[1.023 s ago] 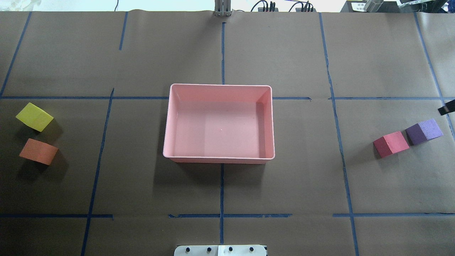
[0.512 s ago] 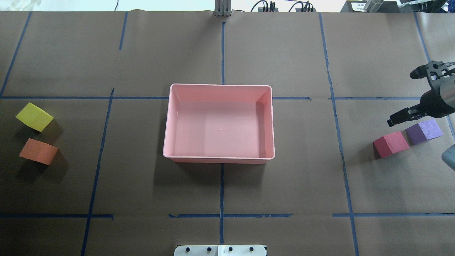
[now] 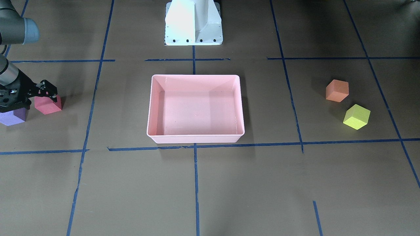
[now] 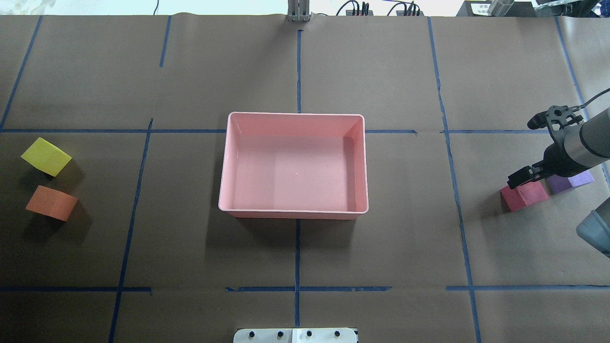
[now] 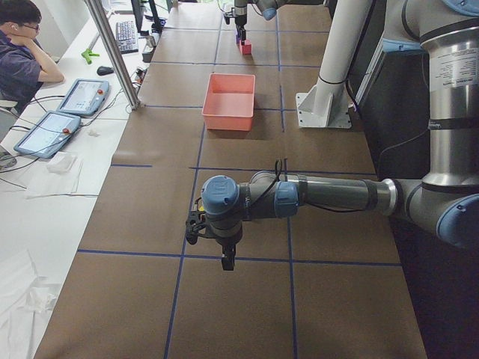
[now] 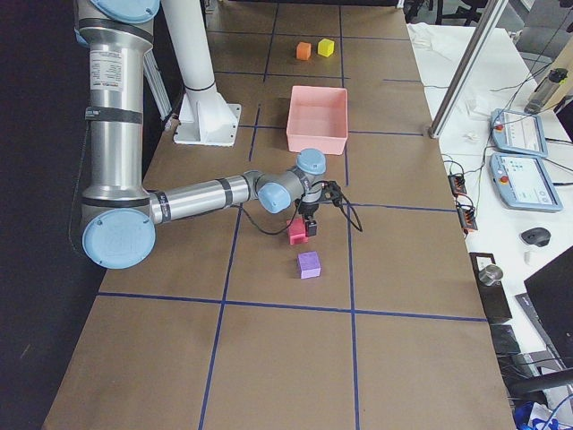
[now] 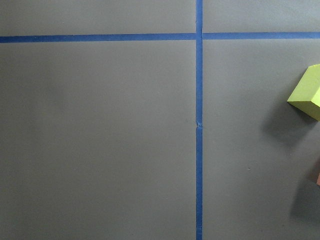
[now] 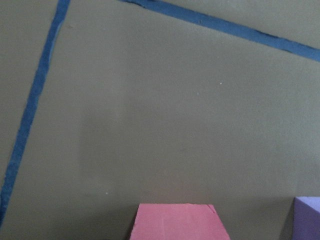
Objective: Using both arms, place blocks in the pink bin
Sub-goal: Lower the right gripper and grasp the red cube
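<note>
The pink bin [image 4: 293, 114] [image 3: 195, 140] sits mid-table with nothing in it. The red block [image 4: 524, 194] [image 3: 47, 105] [image 8: 175, 222] and the purple block [image 4: 572, 181] [image 3: 13, 116] lie side by side at the right. My right gripper [image 4: 523, 152] [image 3: 26, 98] hovers over them, jaws spread wide and empty. The yellow-green block [image 4: 46, 156] [image 7: 307, 92] and the orange block [image 4: 52, 203] [image 3: 337, 90] lie at the left. My left gripper [image 5: 224, 258] shows only in the exterior left view, above bare table; I cannot tell whether it is open or shut.
The white pedestal [image 3: 193, 23] stands in front of the bin. Blue tape lines cross the brown paper table cover. An operator [image 5: 22, 52] sits at a side desk with tablets [image 5: 78, 96]. A metal post [image 5: 112, 52] rises by the table edge.
My right arm has come in from the right edge and moved left and down over the purple and red blocks, jaws open. No block has moved.
</note>
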{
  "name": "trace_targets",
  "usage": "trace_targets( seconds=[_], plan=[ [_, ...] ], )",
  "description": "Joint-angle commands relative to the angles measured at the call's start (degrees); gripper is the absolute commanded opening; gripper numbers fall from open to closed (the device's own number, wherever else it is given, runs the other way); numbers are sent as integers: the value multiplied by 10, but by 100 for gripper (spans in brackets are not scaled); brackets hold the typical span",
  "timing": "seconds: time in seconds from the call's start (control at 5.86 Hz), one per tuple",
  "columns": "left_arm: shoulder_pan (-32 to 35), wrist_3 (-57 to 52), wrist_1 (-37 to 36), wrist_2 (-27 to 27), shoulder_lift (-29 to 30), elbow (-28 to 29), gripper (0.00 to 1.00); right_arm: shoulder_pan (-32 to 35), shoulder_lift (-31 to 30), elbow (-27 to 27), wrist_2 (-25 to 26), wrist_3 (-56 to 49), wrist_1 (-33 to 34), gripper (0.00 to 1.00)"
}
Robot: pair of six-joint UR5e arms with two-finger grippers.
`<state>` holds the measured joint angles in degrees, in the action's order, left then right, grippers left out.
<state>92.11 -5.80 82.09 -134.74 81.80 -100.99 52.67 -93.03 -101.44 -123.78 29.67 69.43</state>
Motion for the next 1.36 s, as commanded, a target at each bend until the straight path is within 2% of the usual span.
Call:
trace_targets(
  seconds=[0.0,0.17,0.34,0.51,0.85,1.02,1.19],
  plan=[
    [0,0,-1,0,-1,0,100,-30,-2,30,8,-1,0,100],
    [0,0,-1,0,-1,0,100,-32,-1,32,13,0,0,95],
    [0,0,-2,0,-1,0,100,-32,-1,31,13,-1,2,43],
    [0,0,-2,0,-1,0,100,-30,0,23,6,-1,2,37],
    [0,0,-2,-1,-1,0,100,-25,5,-41,6,7,10,36],
    [0,0,-2,-3,-1,-1,100,-24,27,-63,0,36,23,36],
    [0,0,-1,-3,-1,-3,100,-24,102,-78,-2,83,103,36]
  ],
)
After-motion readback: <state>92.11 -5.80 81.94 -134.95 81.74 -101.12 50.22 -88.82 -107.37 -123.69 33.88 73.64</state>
